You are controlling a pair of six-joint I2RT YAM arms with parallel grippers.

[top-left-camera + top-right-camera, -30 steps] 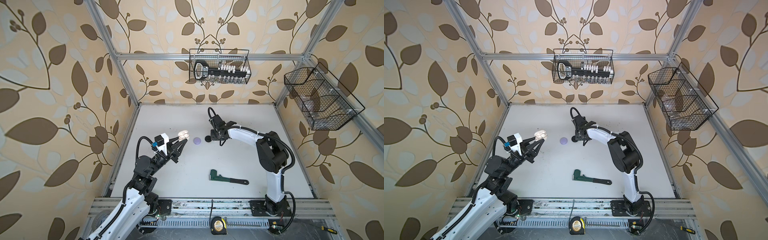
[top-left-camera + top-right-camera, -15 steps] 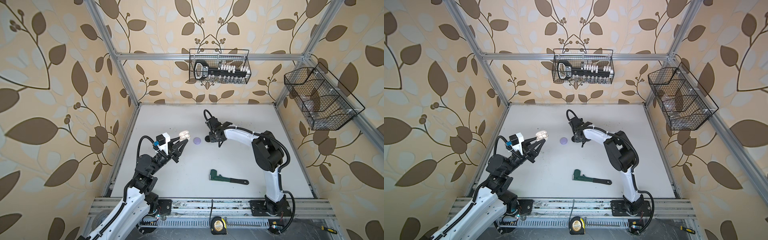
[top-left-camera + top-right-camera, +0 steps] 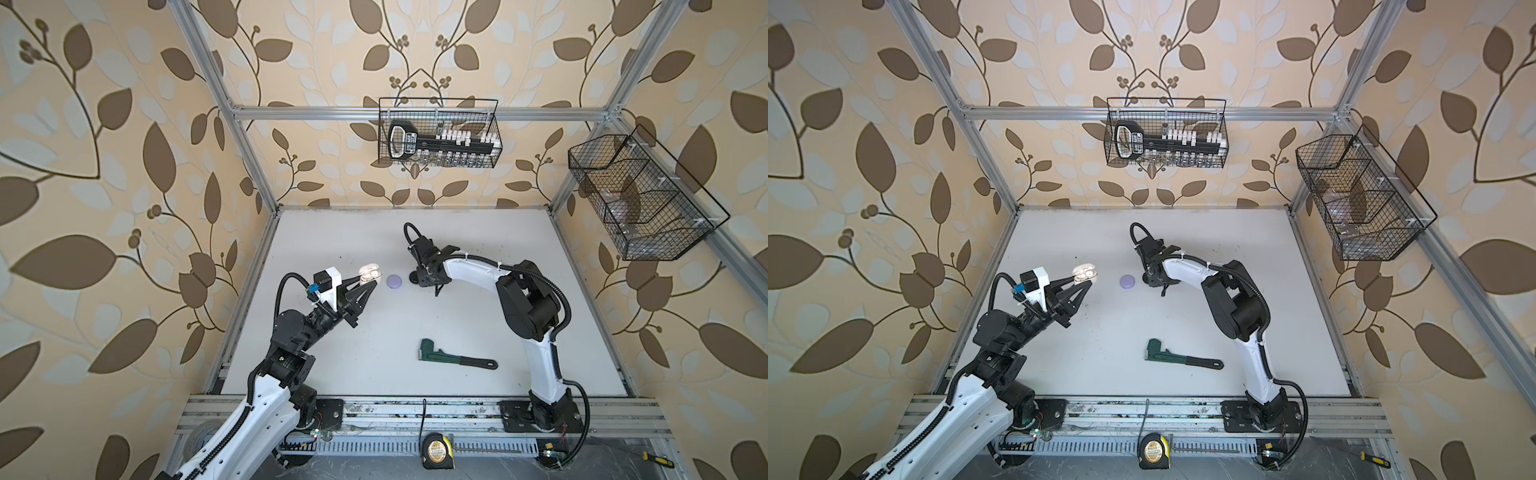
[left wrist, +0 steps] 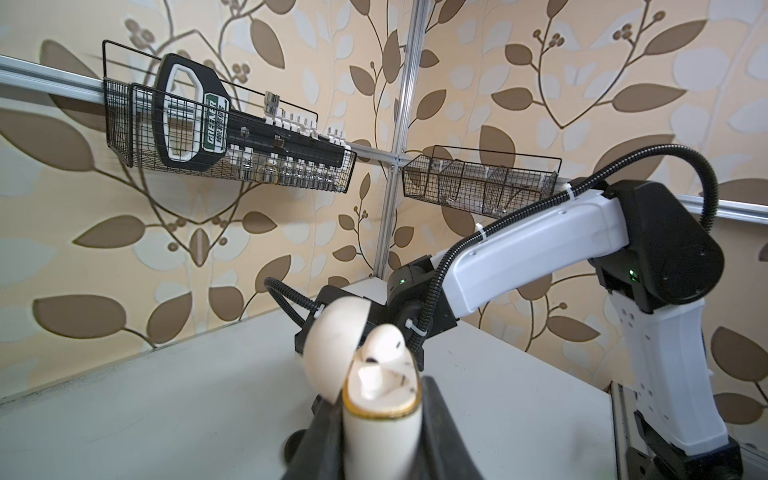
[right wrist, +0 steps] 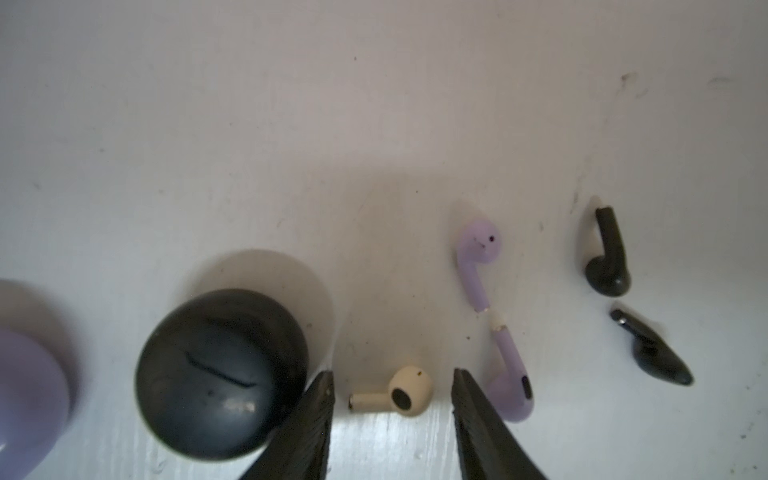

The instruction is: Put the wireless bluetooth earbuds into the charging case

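That white bud (image 5: 395, 395) lying on the bench (image 5: 374, 104) between the half-open right jaws is tiny, light, hard and slick, so I'd pinch its fat head, not the stem, while the left jaws clamp the open white case (image 4: 380, 436), a second bud (image 4: 384, 345) seemingly seated inside; black case (image 5: 222, 374) and lavender case (image 3: 393, 281) sit shut.

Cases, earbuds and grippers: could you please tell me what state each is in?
Left gripper, shut on white case.
Right gripper, open, astride the loose white earbud.
White case, lid open, one earbud seated.
Black case, closed, on table.
Lavender case, closed, on table.
Loose white earbud, lying on table, untouched.
Lavender earbuds, both loose on table.
Black earbuds, both loose on table.
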